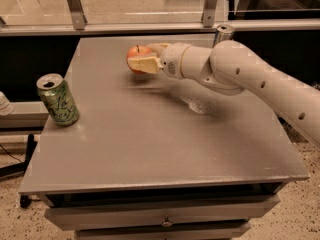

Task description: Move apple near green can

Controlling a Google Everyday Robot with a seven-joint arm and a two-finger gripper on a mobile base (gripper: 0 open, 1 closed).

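Observation:
A round red-orange apple (137, 54) with a short dark stem is held off the grey table (150, 134) near its back middle. My gripper (143, 57) reaches in from the right and is shut on the apple, one pale finger (144, 64) across its front. The green can (58, 99), with pale swirly markings and an open silver top, stands upright at the table's left edge, well to the left and nearer the camera than the apple.
The top of a silver can (223, 33) shows behind my arm at the table's back right. A glass partition with metal posts (74, 6) runs behind the table. Drawers sit under the front edge. A white object (5, 105) lies left of the table.

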